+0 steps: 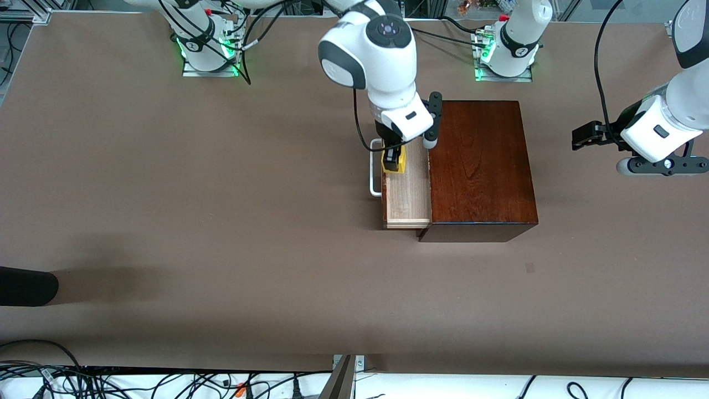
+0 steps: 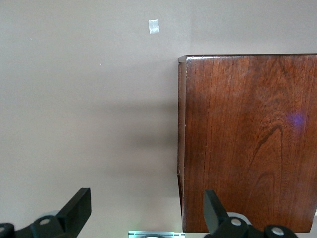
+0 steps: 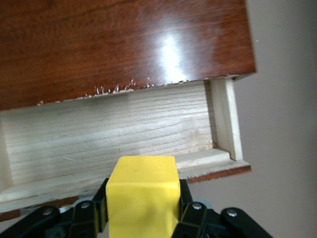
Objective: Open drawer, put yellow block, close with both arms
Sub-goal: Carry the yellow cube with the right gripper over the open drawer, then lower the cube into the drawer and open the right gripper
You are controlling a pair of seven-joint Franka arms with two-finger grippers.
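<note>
The drawer (image 1: 409,197) stands pulled out of the dark mahogany box (image 1: 482,166) toward the right arm's end of the table, its white handle (image 1: 375,166) on the outside. Over the pale tray (image 3: 109,134), close to the handle end, my right gripper (image 1: 394,158) is shut on the yellow block (image 1: 401,161). In the right wrist view the yellow block (image 3: 142,196) sits squeezed between both black fingers, above the tray's front wall. My left gripper (image 1: 581,138) waits open in the air over the table beside the box (image 2: 247,144), with nothing between its fingers (image 2: 74,210).
A dark rounded object (image 1: 25,285) pokes in at the table's edge nearer the front camera, toward the right arm's end. A small pale square mark (image 1: 530,267) lies on the brown table nearer the camera than the box. Cables (image 1: 166,382) run along the front edge.
</note>
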